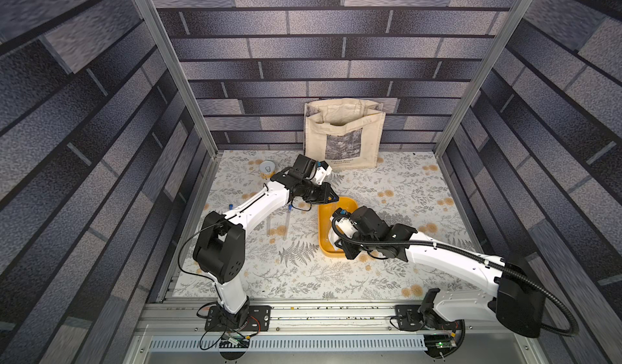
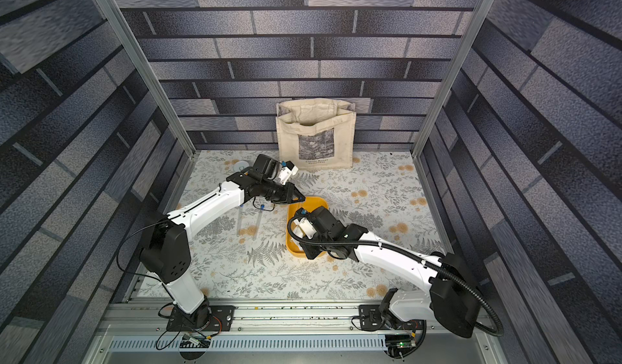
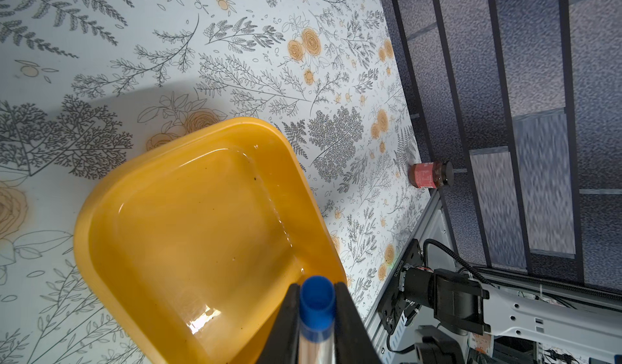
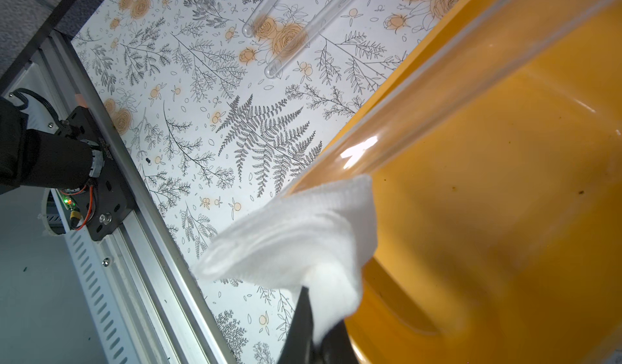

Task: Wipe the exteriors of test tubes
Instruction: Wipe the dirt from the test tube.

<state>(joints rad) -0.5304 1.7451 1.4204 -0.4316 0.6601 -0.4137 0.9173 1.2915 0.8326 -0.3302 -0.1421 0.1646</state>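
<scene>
Top views both show the pale floral-printed surface [image 1: 387, 278] with a yellow plastic basin [image 1: 348, 203] near its middle and both arms meeting above it. Wiping looks under way on one tube. The jaws of the left arm [image 1: 259, 202] are clamped on the blue-capped end of a slim clear test tube [image 3: 316, 342], holding it over the basin's edge. The jaws of the right arm [image 1: 447, 254] pinch a small white folded cloth [image 4: 296, 237], whose corner touches that tube's rounded end. At least two more clear tubes [image 4: 313, 29] lie on the surface beside the basin, apart from both jaws; whether they have been wiped I cannot tell.
</scene>
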